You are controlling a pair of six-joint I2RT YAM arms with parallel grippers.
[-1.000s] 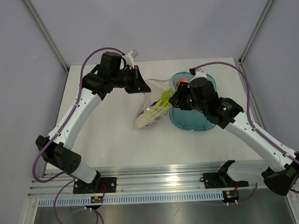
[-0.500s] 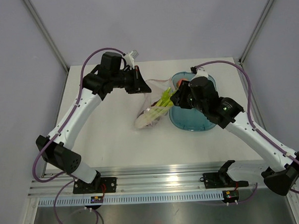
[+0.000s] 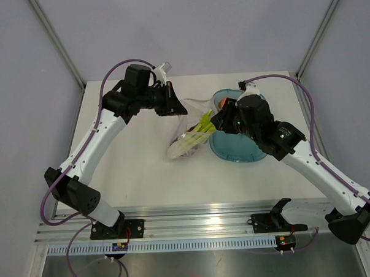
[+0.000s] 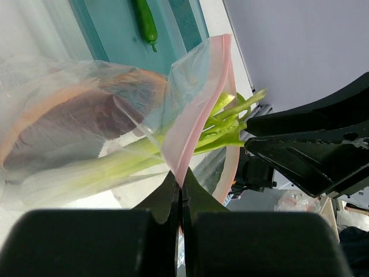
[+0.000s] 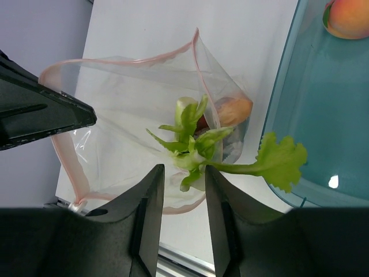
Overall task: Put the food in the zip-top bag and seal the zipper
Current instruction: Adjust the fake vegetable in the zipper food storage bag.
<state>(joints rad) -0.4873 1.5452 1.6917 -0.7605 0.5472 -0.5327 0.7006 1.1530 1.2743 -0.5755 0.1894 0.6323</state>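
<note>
The clear zip-top bag (image 3: 184,140) hangs open over the table, and my left gripper (image 3: 177,107) is shut on its pinkish-red zipper (image 4: 196,109), pinching the strip at the fingertips (image 4: 180,176). The light green stalks (image 3: 200,127) lie in the bag with their leafy tops sticking out of the mouth (image 5: 193,144). An orange-and-red wedge (image 4: 86,107) sits inside the bag. My right gripper (image 5: 183,173) is open, with the stalk tops just past its tips and a leaf (image 5: 279,161) to the right. The peach (image 5: 349,17) and the dark green chili (image 4: 146,20) lie in the tray.
The teal oblong tray (image 3: 235,152) stands right of the bag, under my right wrist. Metal frame posts rise at the back corners, and a rail runs along the near edge.
My right arm has shifted slightly back and to the right. The bag, the stalks and my left gripper have hardly moved.
</note>
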